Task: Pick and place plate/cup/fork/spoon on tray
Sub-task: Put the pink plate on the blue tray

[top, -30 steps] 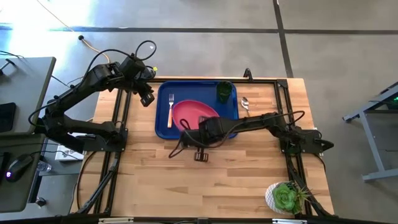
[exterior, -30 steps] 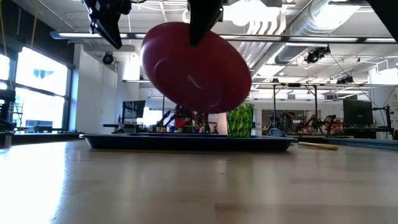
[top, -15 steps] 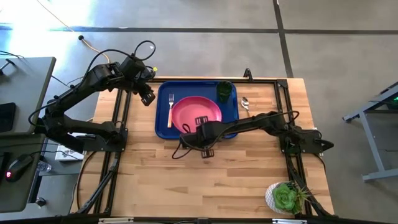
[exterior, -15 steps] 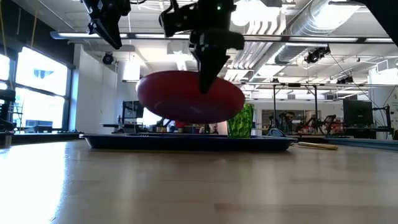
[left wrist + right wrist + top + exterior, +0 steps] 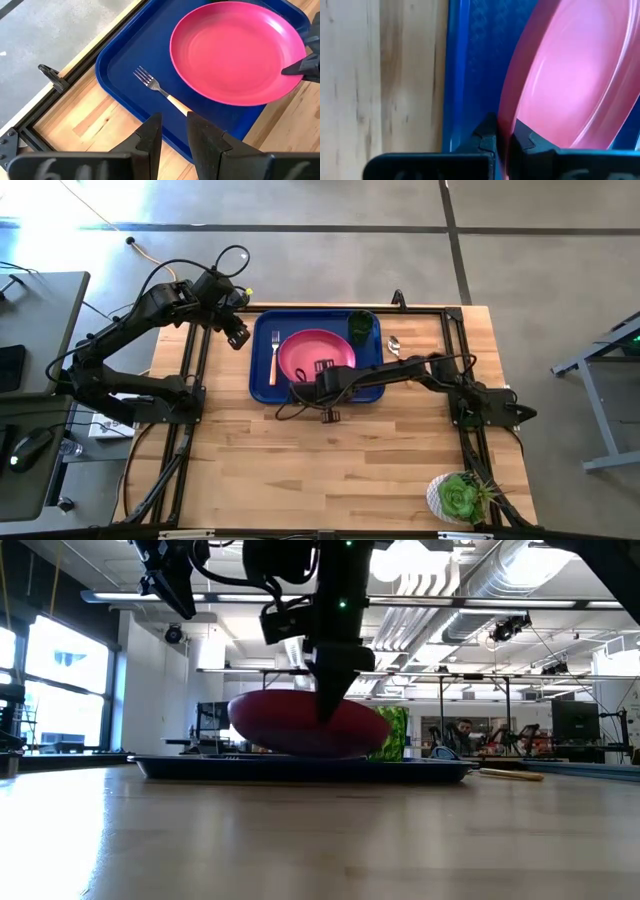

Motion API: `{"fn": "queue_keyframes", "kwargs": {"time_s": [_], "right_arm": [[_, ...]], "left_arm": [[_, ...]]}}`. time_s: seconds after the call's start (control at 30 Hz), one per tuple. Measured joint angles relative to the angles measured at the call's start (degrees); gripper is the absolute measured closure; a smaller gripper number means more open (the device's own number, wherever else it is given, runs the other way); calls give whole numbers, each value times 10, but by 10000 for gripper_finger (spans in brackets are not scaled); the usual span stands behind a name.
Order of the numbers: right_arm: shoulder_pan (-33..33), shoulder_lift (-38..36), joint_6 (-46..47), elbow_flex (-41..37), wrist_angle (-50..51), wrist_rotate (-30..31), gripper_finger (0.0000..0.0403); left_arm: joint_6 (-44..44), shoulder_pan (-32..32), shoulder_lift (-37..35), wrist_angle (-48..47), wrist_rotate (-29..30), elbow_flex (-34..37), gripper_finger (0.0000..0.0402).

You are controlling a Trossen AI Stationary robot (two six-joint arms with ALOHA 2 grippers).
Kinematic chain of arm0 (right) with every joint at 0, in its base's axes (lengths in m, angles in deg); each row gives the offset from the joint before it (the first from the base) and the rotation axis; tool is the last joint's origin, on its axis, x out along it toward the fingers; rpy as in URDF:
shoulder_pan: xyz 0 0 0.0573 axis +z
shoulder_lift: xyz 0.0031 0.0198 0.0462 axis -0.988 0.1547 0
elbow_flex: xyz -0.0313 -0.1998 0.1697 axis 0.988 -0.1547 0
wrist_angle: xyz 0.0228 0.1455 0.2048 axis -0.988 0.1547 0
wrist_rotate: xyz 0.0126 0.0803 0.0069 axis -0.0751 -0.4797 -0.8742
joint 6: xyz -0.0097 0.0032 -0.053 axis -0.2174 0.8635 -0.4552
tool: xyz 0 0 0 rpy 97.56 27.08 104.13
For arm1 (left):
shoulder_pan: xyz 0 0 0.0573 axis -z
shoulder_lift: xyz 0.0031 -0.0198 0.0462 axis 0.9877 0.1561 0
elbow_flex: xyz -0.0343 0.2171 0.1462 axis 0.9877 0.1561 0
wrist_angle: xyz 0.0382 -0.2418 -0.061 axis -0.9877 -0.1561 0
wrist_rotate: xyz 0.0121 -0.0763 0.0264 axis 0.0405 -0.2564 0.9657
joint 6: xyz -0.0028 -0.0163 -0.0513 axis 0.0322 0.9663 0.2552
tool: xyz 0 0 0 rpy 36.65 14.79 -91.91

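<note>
Wooden table (image 5: 330, 470): bare planks between the near edge and the dark blue tray (image 5: 262, 385); potted succulent (image 5: 458, 498) at the near right corner. Tray: lay at the table's far middle, open floor left of the fork (image 5: 273, 356). Plate (image 5: 312, 352): round, pink-red, just above the tray, tilted, rim pinched by the right gripper (image 5: 324, 368). Cup (image 5: 360, 326): green, in the tray's far right corner. Spoon (image 5: 394, 346): on wood just beside the tray. Left gripper (image 5: 237, 336): hovered off the tray's left edge, fingers slightly parted, empty.
</note>
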Motion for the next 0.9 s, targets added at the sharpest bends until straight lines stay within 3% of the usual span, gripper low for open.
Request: {"fn": "queue_keyframes", "kwargs": {"time_s": [0.9], "right_arm": [[-67,-1,54,0,7,-212,403]], "left_arm": [[0,0,0,0,0,0,321]]}}
